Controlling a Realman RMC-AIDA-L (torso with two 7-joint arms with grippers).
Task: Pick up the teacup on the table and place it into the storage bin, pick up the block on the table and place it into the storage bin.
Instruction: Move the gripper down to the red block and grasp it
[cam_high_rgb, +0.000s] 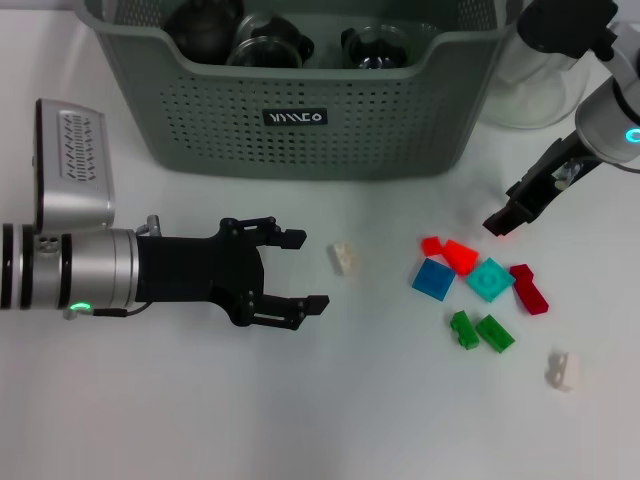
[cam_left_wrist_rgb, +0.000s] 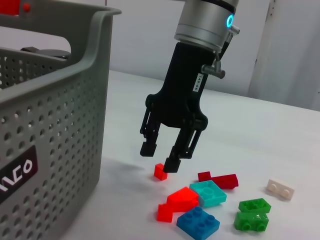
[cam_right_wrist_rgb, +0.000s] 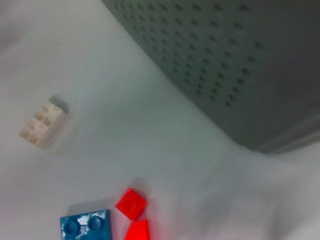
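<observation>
Nearest the robot, a white block (cam_high_rgb: 563, 370) lies alone at the right on the white surface (cam_high_rgb: 330, 420), and the left gripper (cam_high_rgb: 296, 270) lies low at the left with its black fingers spread, holding nothing. Just beyond its fingertips sits a cream block (cam_high_rgb: 345, 258), apart from them. To the right is a loose cluster — two green blocks (cam_high_rgb: 480, 330), a blue block (cam_high_rgb: 433, 279), a teal block (cam_high_rgb: 490, 280), a dark red block (cam_high_rgb: 528, 289), a red wedge (cam_high_rgb: 460, 257) and a small red block (cam_high_rgb: 430, 245). The right gripper (cam_left_wrist_rgb: 160, 156) hangs just above another small red block, apart from the cluster (fingers parted, empty). Farthest back stands the storage bin (cam_high_rgb: 290, 120), grey-green and perforated, with dark glassy objects (cam_high_rgb: 265, 45) inside — I cannot tell whether any is the teacup. A clear glass pot (cam_high_rgb: 530, 85) stands beside the bin at the right.
</observation>
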